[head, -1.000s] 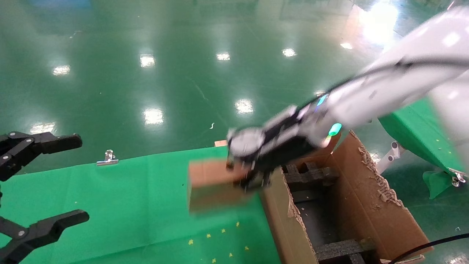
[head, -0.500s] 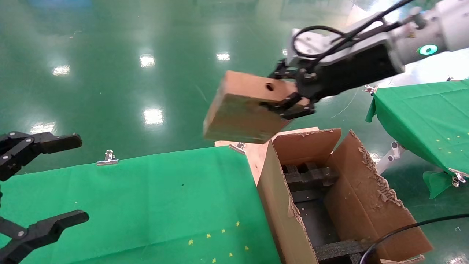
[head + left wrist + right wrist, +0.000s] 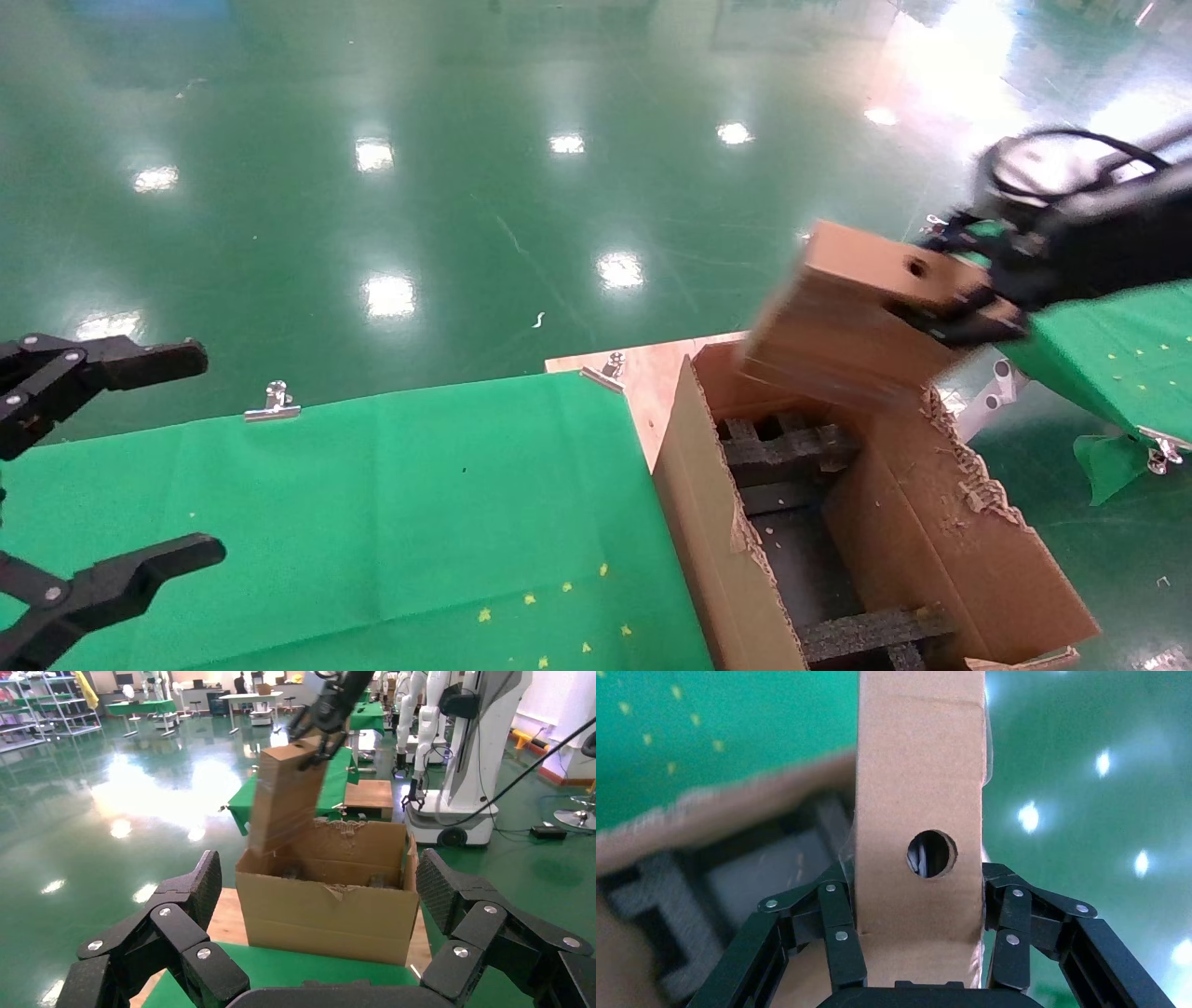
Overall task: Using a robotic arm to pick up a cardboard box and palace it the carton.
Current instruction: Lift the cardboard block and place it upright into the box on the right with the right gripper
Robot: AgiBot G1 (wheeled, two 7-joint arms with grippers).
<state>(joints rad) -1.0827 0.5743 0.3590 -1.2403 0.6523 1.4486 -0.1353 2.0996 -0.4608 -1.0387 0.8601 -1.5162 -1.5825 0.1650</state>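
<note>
Above the carton (image 3: 941, 550), at about 2 o'clock in the head view, the right gripper (image 3: 968, 312) holds the cardboard box (image 3: 852, 326) in the air — fingers clamped on both sides of its narrow face, the one with the round hole. Box is tilted, its lower end over the carton's far end, clear of the black foam (image 3: 787, 447) inside. Left gripper (image 3: 88, 466) sits at 8 o'clock over the green table (image 3: 372, 522) — fingers spread wide, holding nothing.
</note>
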